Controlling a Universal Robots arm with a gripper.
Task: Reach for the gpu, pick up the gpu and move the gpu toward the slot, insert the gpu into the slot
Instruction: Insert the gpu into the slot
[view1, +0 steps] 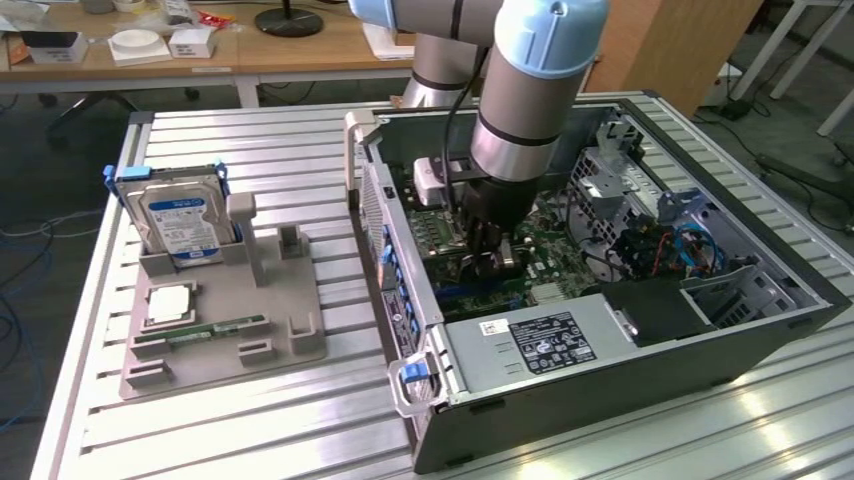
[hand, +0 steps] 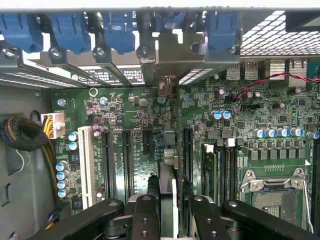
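My gripper (hand: 172, 212) is shut on the gpu (hand: 168, 165), which I see edge-on as a thin upright card between the black fingers (hand: 145, 217). Its silver end bracket (hand: 167, 60) lies against the row of rear openings with blue clips (hand: 70, 30). The card stands over the green motherboard (hand: 125, 110), between a short black slot (hand: 147, 140) and a long black slot (hand: 187, 150). The slot under the card is hidden, so I cannot tell whether the card is seated. In the exterior view my gripper (view1: 490, 262) reaches down inside the open computer case (view1: 747, 330).
A grey holder (view1: 267, 310) on the slatted table, at the exterior view's left, carries a blue-labelled hard drive (view1: 180, 215), a memory stick (view1: 200, 328) and a square chip (view1: 171, 302). Inside the case are a power supply (view1: 534, 345), cables (view1: 681, 250) and a processor socket (hand: 272, 195).
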